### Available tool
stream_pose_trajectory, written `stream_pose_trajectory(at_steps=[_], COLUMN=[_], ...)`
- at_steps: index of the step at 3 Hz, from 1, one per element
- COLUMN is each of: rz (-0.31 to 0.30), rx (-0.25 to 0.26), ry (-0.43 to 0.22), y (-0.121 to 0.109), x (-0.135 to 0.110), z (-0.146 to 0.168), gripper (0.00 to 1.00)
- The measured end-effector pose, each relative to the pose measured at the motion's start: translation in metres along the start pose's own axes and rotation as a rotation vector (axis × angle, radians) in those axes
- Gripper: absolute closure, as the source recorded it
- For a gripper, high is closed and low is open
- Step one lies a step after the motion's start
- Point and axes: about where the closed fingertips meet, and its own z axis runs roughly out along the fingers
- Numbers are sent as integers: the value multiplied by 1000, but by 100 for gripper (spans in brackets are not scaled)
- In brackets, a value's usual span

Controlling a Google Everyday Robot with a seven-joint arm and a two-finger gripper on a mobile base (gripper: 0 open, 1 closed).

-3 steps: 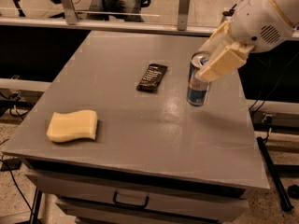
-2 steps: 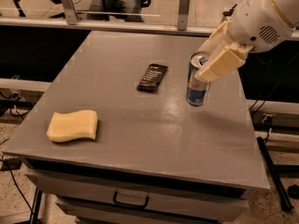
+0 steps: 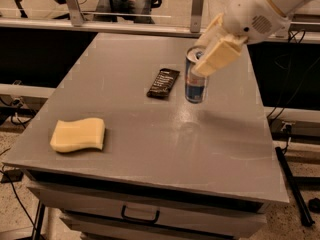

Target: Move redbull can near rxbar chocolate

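Gripper (image 3: 203, 60) pinching redbull can (image 3: 195, 86) top — can upright, just right of rxbar chocolate (image 3: 163, 82).

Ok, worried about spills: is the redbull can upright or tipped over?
Upright: the redbull can is vertical beside the rxbar chocolate, rim up, the gripper clamped around its top.
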Motion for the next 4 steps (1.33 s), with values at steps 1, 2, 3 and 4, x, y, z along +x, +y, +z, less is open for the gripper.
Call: stream_pose_trajectory(at_steps=[1, 2, 3, 4], rz=[-9, 20, 87, 127], rx=[-11, -21, -41, -54], ry=[-2, -22, -67, -85], y=[-26, -50, -73, -81], x=[-11, -11, -7, -4], z=[15, 28, 47, 57], gripper=[100, 100, 100, 100])
